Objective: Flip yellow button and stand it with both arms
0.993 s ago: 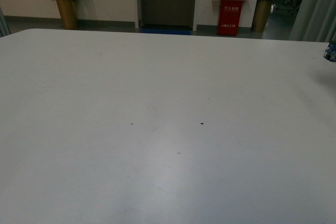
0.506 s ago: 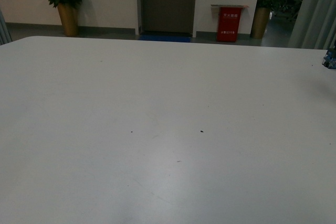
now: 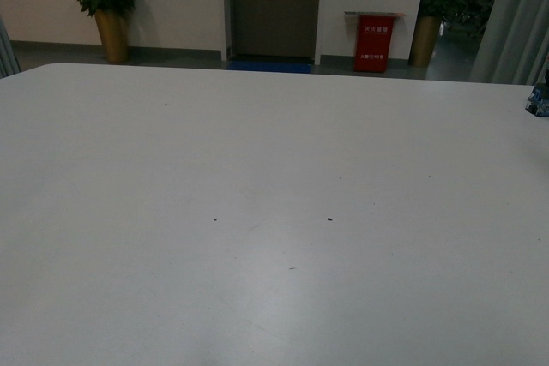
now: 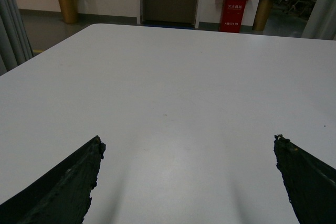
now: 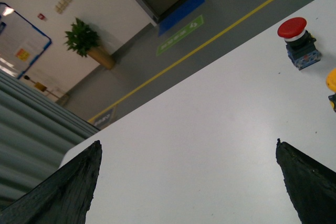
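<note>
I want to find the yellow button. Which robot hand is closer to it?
Right. The yellow button shows only in the right gripper camera; the left gripper sees only bare table.

yellow button (image 5: 332,85), cropped at frame edge

Dim, flat indoor light in all three views, bluish-grey cast. Front view: white table (image 3: 274,212) underexposed, with a soft brighter patch low centre, likely overhead light reflecting. No hard shadows. Background door (image 3: 274,6) and plants soft, slightly noisy.

Left wrist view: similar pale sheen on the table near the left gripper (image 4: 189,182); two faint streak shadows run from the fingertips (image 4: 79,177), which are near-black, no detail.

Right wrist view: tilted, brightest at the upper-left wall; red button (image 5: 298,43) fairly sharp, yellow button (image 5: 332,85) cut by the frame edge.
</note>
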Controlling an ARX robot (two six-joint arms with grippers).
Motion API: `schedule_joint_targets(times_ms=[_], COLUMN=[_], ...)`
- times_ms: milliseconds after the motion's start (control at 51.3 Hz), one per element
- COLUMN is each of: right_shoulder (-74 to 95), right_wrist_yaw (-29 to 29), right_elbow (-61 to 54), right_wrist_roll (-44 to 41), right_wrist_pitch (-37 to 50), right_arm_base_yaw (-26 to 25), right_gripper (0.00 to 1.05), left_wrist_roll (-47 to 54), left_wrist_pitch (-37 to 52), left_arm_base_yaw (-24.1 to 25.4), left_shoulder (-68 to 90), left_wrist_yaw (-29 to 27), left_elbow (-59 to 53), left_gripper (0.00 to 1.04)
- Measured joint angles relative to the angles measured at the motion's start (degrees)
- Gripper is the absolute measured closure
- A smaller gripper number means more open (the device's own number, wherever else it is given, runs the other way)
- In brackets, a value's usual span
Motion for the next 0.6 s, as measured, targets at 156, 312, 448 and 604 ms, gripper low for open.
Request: schedule_joint_targets(times_ms=[156,312,448,604], right_shoulder=[-9.3,-23.8,-34.5,-49.5], right_wrist_yaw=[-7.2,-1.0,-1.5,5.5], right_elbow=[-7.0,-22.2,-31.9,-39.8], right_wrist_roll=[3.3,-26.6,-35.7,-38.4], right_wrist_pitch=[0.6,6.0,3.4,-4.9], right_arm_base_yaw=[-6.5,-7.8,-8.4,-3.5], right_gripper=[0.10,0.42,0.65,0.90], left_wrist_roll=[0.0,0.0,0.0,0.0], left_wrist_pitch=[0.0,0.0,0.0,0.0], left_arm_base_yaw=[0.0,0.0,0.0,0.0], left_shoulder=[0.0,0.0,0.0,0.0], left_wrist_yaw=[0.0,0.0,0.0,0.0], left_elbow=[0.0,0.0,0.0,0.0], left_gripper=[0.07,0.07,0.07,0.07])
